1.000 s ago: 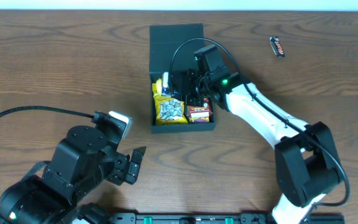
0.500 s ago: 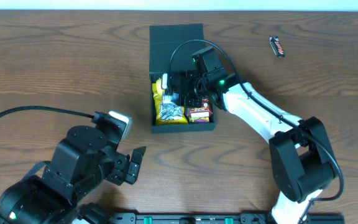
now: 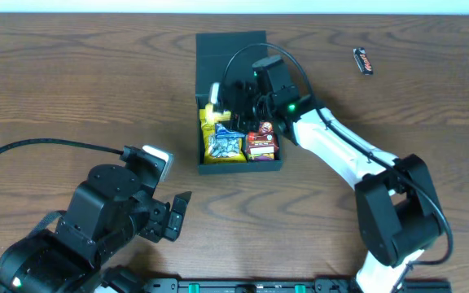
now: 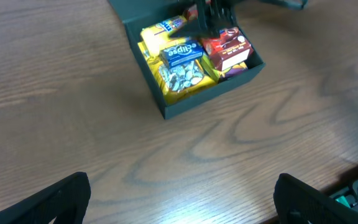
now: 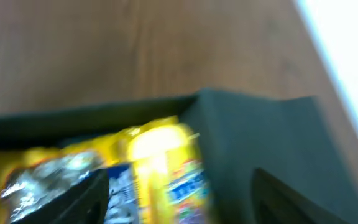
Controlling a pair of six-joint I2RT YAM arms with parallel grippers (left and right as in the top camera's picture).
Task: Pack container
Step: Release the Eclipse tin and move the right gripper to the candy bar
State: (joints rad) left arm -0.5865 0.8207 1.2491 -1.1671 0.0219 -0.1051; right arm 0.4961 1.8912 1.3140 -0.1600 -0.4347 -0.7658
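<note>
The dark container (image 3: 236, 168) sits at the table's middle back, its flap lid (image 3: 230, 47) open behind it. Inside lie a yellow snack bag (image 3: 225, 148), a blue Eclipse packet (image 3: 229, 129) and a small red carton (image 3: 261, 142). My right gripper (image 3: 236, 99) hovers over the box's back half, fingers apart and empty; its wrist view is blurred and shows a yellow packet (image 5: 166, 168) and the box wall (image 5: 260, 124). My left gripper (image 4: 179, 199) is open and empty over bare table near the front left, with the container (image 4: 185, 106) ahead of it.
A dark candy bar (image 3: 363, 60) lies on the table at the back right. The right arm (image 3: 340, 155) stretches from the front right to the box. A black cable (image 3: 47, 145) loops at the left of the left arm.
My right gripper has pulled back toward the box's rear. A blue Eclipse packet now lies uncovered on the yellow bag. The left arm has not moved.
</note>
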